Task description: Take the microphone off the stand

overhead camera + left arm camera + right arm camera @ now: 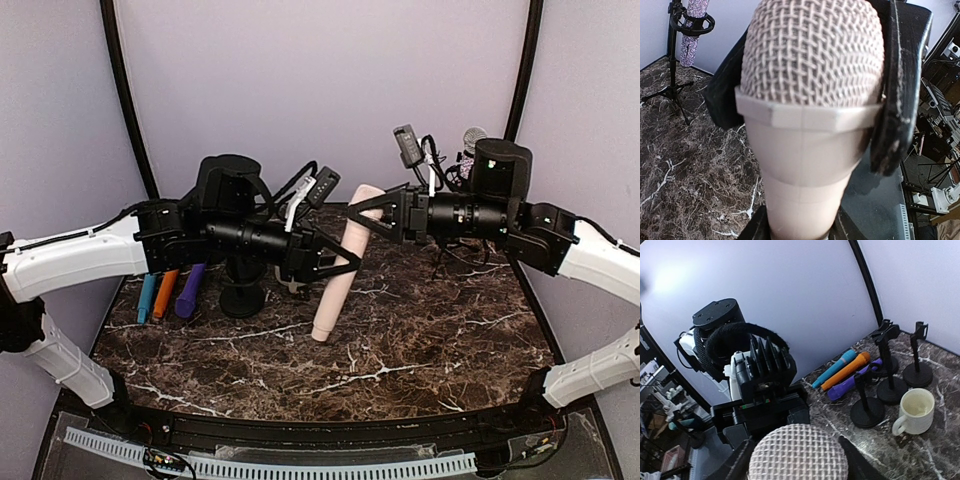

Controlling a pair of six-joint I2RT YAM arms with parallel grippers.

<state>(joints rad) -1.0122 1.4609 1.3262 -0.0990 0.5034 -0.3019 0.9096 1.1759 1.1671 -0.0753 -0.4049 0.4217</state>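
A pale pink microphone (330, 305) leans upright at the middle of the table, its tail well above the marble top and clear of any stand. My left gripper (343, 262) is shut on its body; in the left wrist view the mesh head (810, 75) fills the frame and the body sits between the jaws of the left gripper (800, 231). My right gripper (362, 212) is around the head from the right. In the right wrist view the mesh head (797, 452) sits between the right gripper's (797, 462) two fingers, which touch its sides.
Teal (147, 297), orange (165, 293) and purple (190, 290) microphones lie at the left. Black round-base stands (242, 295) (867, 410) (890, 385) are near them, with a white cup (914, 410). A glittery microphone on a tripod stand (690, 35) is at the back right.
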